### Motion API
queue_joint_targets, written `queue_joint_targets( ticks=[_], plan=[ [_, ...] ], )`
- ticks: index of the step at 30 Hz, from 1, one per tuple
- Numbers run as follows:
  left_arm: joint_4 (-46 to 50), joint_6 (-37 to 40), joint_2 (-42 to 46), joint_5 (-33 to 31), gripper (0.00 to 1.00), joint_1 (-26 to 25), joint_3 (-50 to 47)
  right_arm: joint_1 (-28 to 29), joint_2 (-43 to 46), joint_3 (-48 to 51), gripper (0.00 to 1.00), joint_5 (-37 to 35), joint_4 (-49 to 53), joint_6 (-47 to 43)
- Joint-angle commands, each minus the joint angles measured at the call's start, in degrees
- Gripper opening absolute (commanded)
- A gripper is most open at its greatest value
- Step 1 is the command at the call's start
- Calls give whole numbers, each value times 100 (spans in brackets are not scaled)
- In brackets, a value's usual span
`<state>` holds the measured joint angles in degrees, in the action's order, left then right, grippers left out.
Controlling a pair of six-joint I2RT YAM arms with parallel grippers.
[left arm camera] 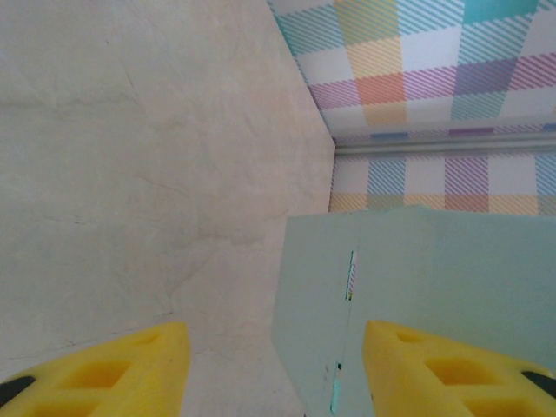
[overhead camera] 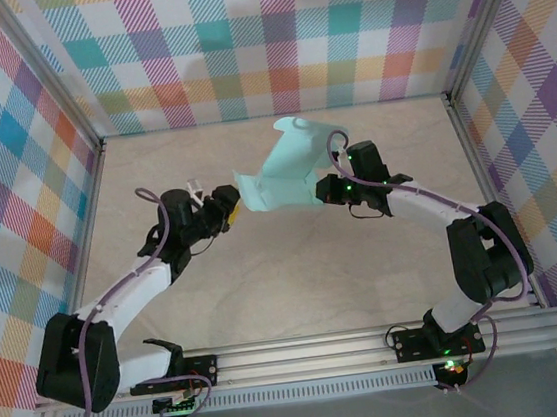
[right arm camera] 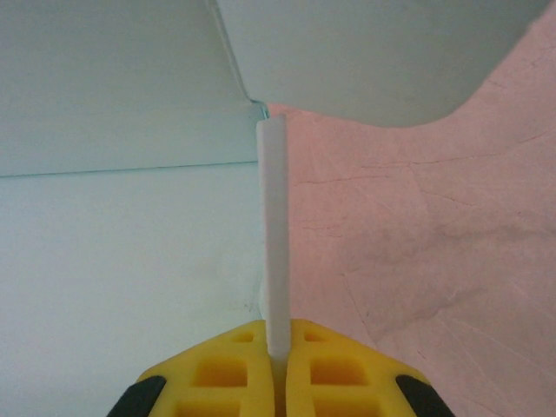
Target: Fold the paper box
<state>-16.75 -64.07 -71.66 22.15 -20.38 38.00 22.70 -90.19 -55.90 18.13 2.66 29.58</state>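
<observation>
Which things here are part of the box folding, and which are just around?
In the job: paper box, right tool pinching its flap, left tool open at its edge.
Just there: table, plaid walls, metal rail.

The paper box (overhead camera: 280, 173) is thin card, pale mint green. Not a box shape yet: it's an open cut sheet w/ flaps, partly bent. It's held up at a tilt, approx mid of the work space, a bit to the back. One rounded flap curls up at the far end, and a small corner pokes out on the L side. The right gripper (right arm camera: 278, 352) pinches one thin edge tight. Seen from the L wrist, the box (left arm camera: 434, 278) shows a flat panel w/ a thin slit.
</observation>
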Motion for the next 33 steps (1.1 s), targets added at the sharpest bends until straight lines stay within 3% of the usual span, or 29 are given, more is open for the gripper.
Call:
queue_joint_targets(
  ticks=[1, 10, 33],
  plan=[
    [-318, -8, -148, 223, 50, -206, 276, -11, -38, -55, 0, 157, 40, -29],
    [207, 455, -253, 324, 43, -468, 699, 92, -143, -170, 0, -288, 546, -259],
    [41, 431, -1316, 552, 32, -923, 1166, 288, -200, -507, 0, -565, 886, -447]
  ],
)
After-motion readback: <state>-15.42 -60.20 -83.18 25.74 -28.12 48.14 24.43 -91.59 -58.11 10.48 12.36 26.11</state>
